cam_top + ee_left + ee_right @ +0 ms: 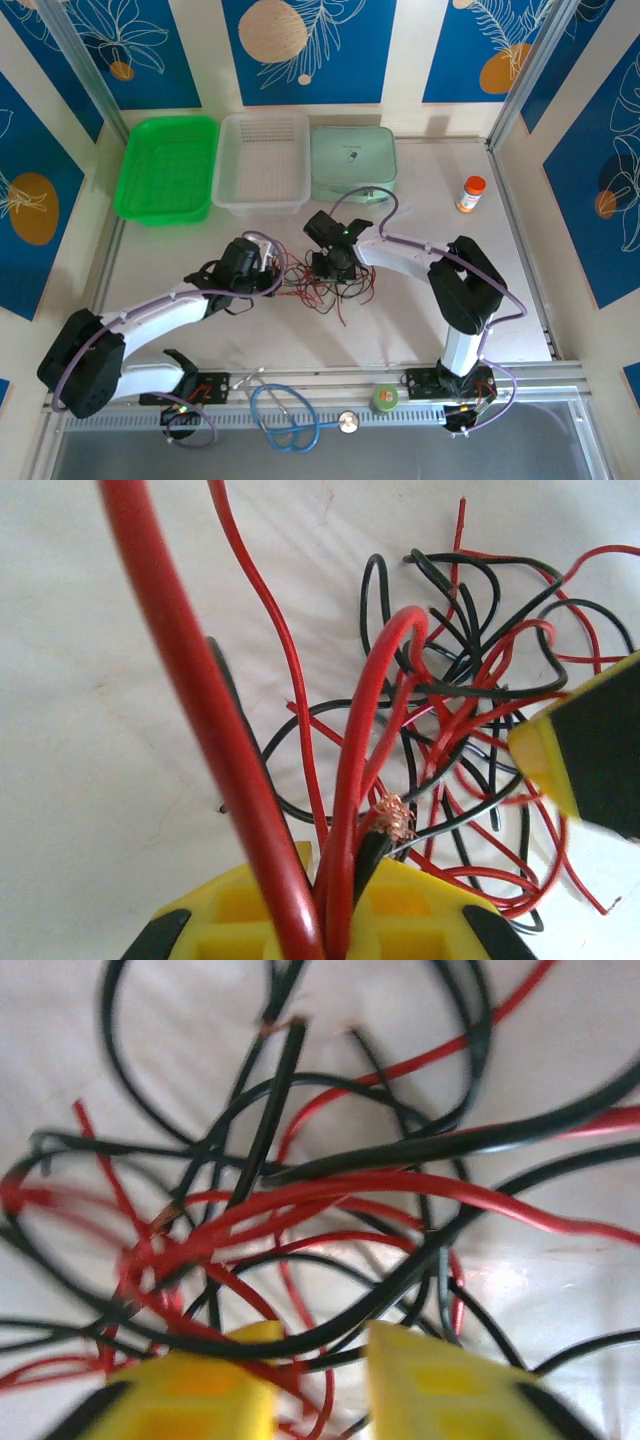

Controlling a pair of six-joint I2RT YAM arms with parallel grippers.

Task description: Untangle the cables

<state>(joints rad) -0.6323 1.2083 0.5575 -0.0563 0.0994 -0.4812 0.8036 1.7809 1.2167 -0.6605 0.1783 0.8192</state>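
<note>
Near edge: light-blue stethoscope [285,415] and green tape roll [384,398] on the rail, well apart from the tangle. Mid surface [420,320]: cables [320,285], red and black, lie in one knotted heap between the two hands. Left hand [268,272] at the heap's left side; in its wrist view the left hand [335,900] is clamped on a few red cables [470,710] plus a black one with a frayed copper end. Right hand [335,270] is over the heap's top; wrist view has its fingers [440,1380] apart, cables [330,1200] crossing the gap, nothing pinched. Far edge: green bin [165,168], white basket [262,160], pale green box [352,160], orange-capped bottle [470,193] off right
</note>
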